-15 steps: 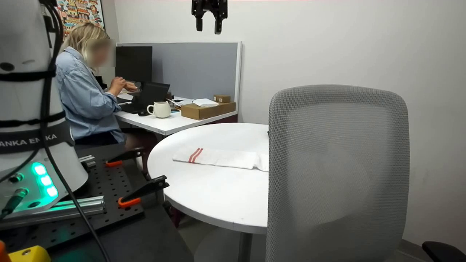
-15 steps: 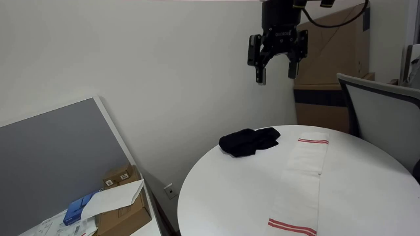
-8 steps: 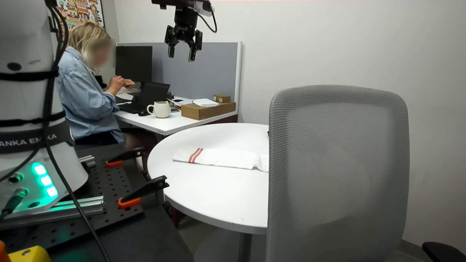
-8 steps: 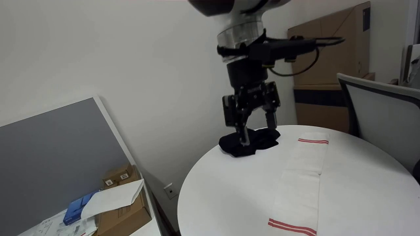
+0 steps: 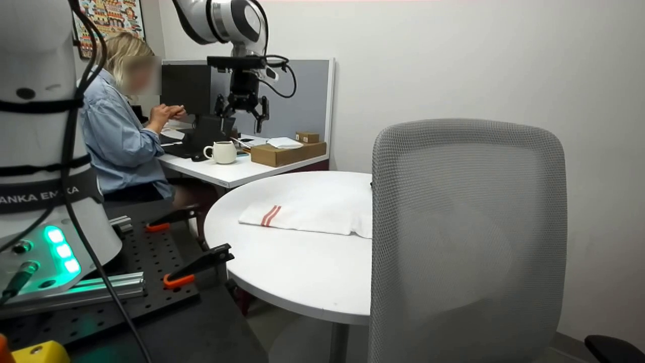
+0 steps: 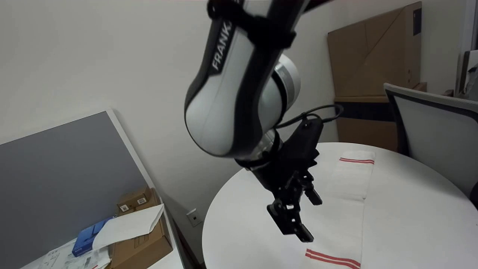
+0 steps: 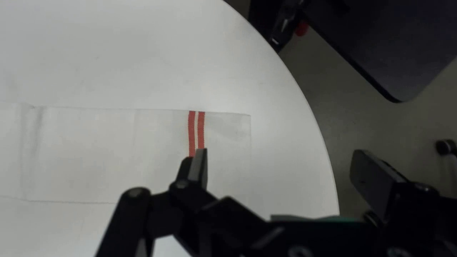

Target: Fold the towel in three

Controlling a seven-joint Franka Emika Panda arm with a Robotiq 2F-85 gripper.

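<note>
Towel [image 7: 114, 150], white red-striped rectangular cloth, below jaws | black 2-finger gripper [image 6: 313, 221] gaping | fold-grasp pending, I'd guess; next: descend, pinch striped end

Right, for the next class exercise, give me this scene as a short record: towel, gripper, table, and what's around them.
Item: white towel, laid out in a long strip
Markings: paired red stripes near both ends
Layers: cannot be told from these views
Surface: round white table
Tool: gripper, open, empty, clear of the towel
Seat: grey chair, hiding part of the table in an exterior view
Background: person seated at a desk, white mug on it
</note>
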